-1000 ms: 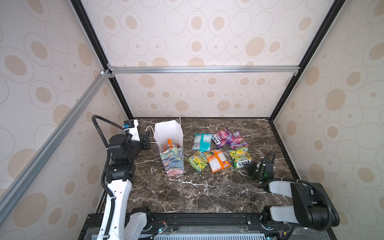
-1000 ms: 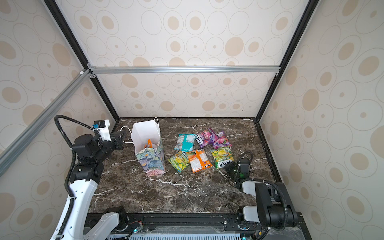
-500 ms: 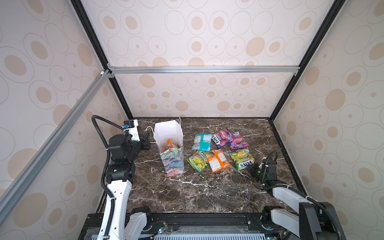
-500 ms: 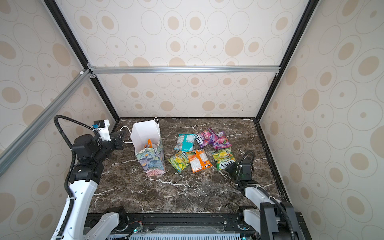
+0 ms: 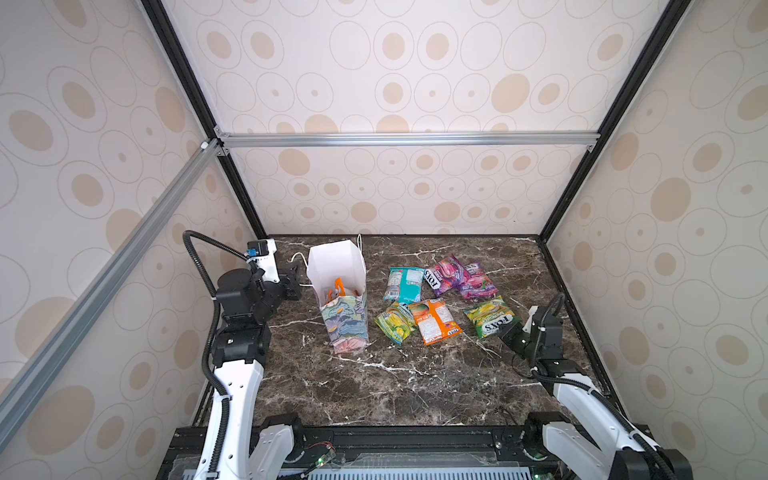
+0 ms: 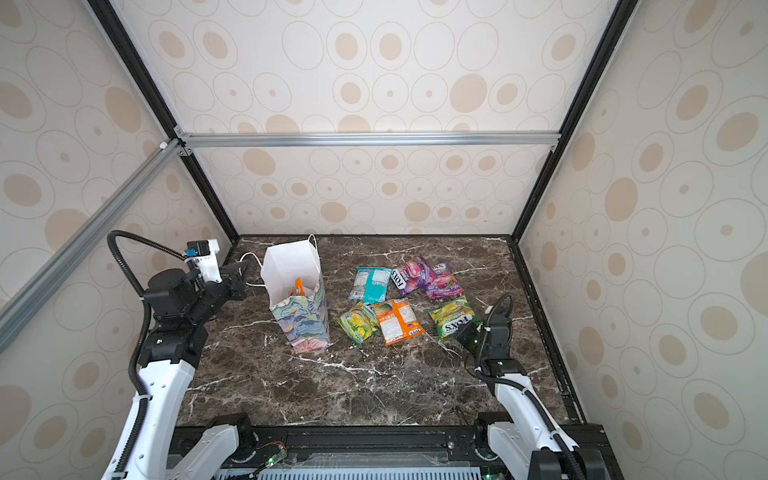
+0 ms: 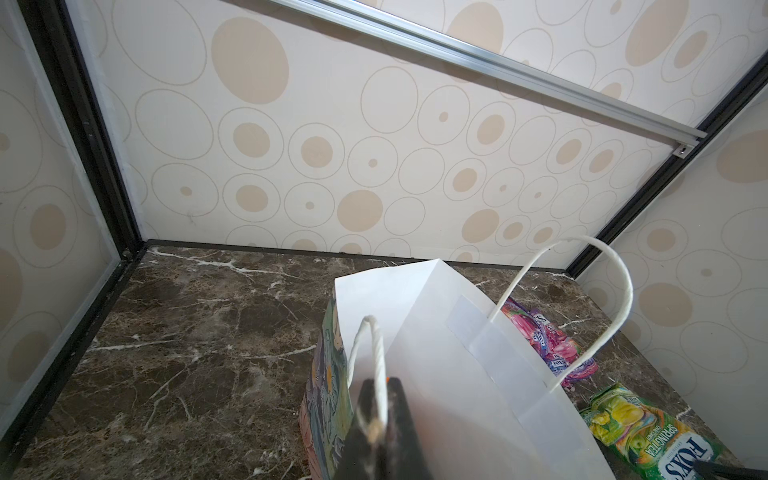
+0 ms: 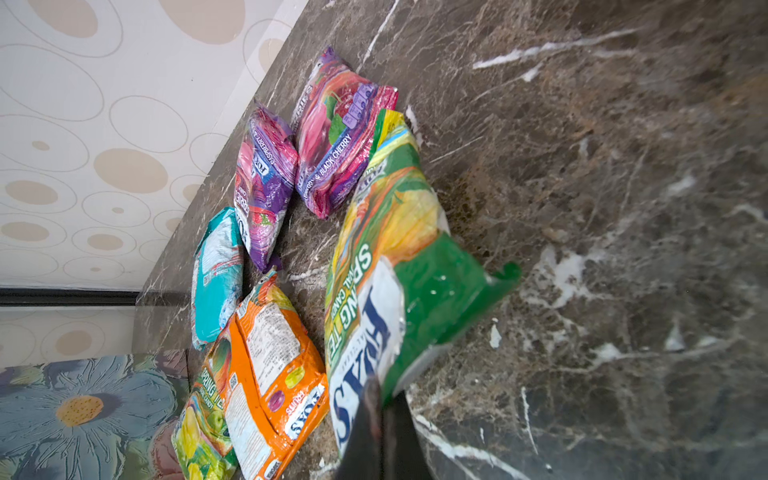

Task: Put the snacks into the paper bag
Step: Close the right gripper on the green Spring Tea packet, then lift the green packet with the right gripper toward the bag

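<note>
On either side of the paper bag (image 5: 336,266), wrist views show it — my left gripper (image 7: 379,399) pinches its cord (image 7: 376,349), right gripper (image 8: 384,407) the green packet (image 8: 395,232).

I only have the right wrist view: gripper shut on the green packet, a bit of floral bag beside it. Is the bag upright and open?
Observer: Yes. In both top views the bag stands upright with its mouth open.
Operator: What is the left arm doing?
Observer: The left gripper is shut on the bag's near cord handle, as the left wrist view shows.
Operator: Anything inside the bag?
Observer: Something orange, probably a packet, shows inside it in both top views.
</note>
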`<action>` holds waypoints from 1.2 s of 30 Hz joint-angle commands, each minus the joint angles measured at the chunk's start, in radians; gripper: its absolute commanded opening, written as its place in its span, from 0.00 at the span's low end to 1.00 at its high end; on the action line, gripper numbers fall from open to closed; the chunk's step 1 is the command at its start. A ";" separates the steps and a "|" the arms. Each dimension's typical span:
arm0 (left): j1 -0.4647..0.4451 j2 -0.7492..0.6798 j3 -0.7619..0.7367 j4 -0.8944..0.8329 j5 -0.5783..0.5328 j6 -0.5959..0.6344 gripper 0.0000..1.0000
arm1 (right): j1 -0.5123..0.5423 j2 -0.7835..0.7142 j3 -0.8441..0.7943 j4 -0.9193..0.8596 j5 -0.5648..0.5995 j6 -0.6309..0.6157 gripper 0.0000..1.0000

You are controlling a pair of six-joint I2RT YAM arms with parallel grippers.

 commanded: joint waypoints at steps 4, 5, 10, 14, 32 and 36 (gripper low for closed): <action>0.005 -0.021 0.006 0.011 0.007 0.012 0.00 | -0.002 -0.010 0.104 -0.064 -0.057 -0.089 0.00; 0.006 -0.021 0.006 0.010 0.006 0.012 0.00 | -0.001 -0.009 0.117 -0.064 -0.073 -0.097 0.00; 0.004 -0.025 0.008 0.008 -0.002 0.016 0.00 | 0.006 -0.026 0.180 -0.112 -0.099 -0.121 0.00; 0.005 -0.027 0.008 0.007 -0.002 0.015 0.00 | 0.041 -0.056 0.239 -0.179 -0.062 -0.166 0.00; 0.005 -0.031 0.008 0.007 -0.003 0.016 0.00 | 0.359 0.043 0.537 -0.307 0.054 -0.370 0.00; 0.006 -0.031 0.008 0.008 -0.004 0.017 0.00 | 0.407 0.063 0.598 -0.323 0.053 -0.396 0.00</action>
